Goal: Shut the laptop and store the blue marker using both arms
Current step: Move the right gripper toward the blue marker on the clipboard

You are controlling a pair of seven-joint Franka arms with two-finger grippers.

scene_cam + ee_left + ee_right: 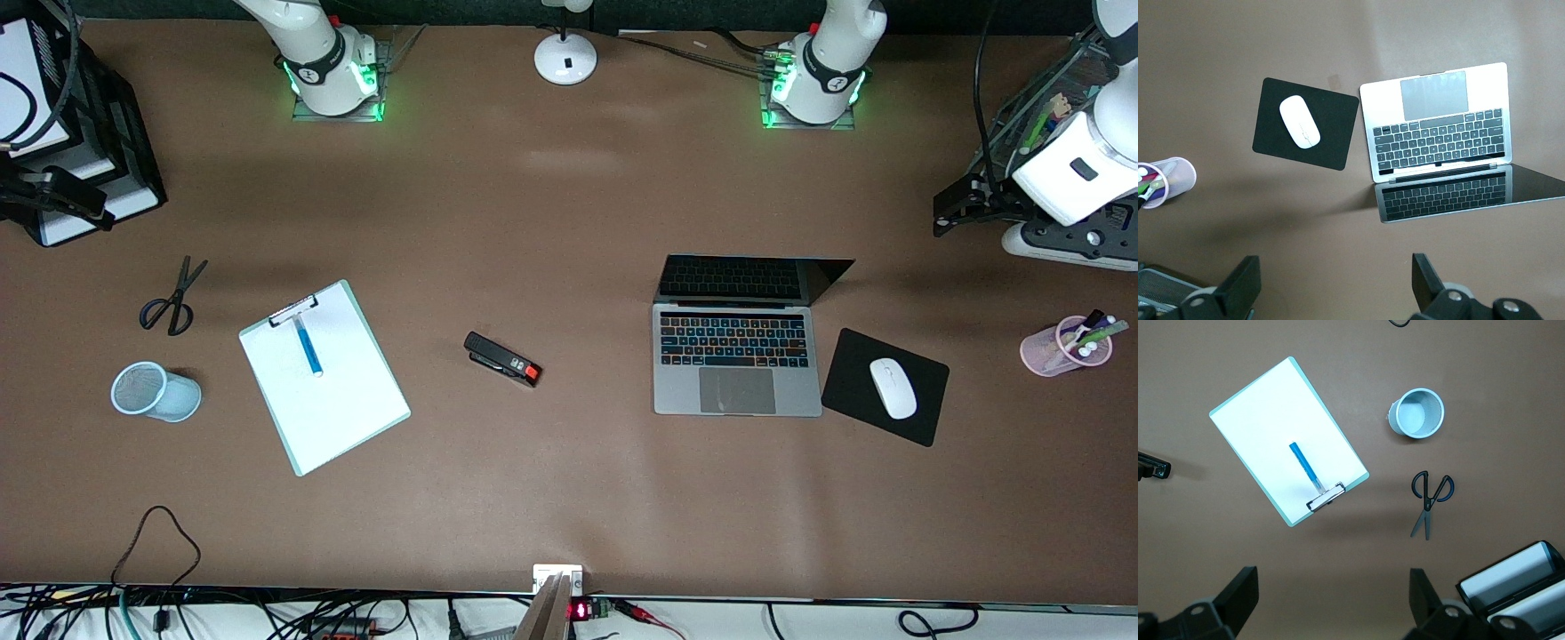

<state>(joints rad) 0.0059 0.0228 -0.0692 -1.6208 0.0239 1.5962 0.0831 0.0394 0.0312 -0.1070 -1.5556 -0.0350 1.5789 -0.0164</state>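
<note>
The laptop (736, 360) stands open on the table, screen dark, keys glowing; it also shows in the left wrist view (1438, 127). The blue marker (308, 347) lies on a clipboard (324, 400) toward the right arm's end; the right wrist view shows the marker (1305, 468) too. My left gripper (947, 213) is open and empty over bare table at the left arm's end; its own view shows it (1335, 287) high above the table. My right gripper (76, 209) is open and empty beside the black trays; it also shows in its own view (1331, 600).
A light-blue mesh cup (156, 391) and scissors (173, 298) lie by the clipboard. A black stapler (502, 358) lies mid-table. A black mouse pad (845, 382) with a white mouse (892, 388) sits beside the laptop. A pink pen cup (1053, 351) and stacked trays (98, 133) stand at the table's ends.
</note>
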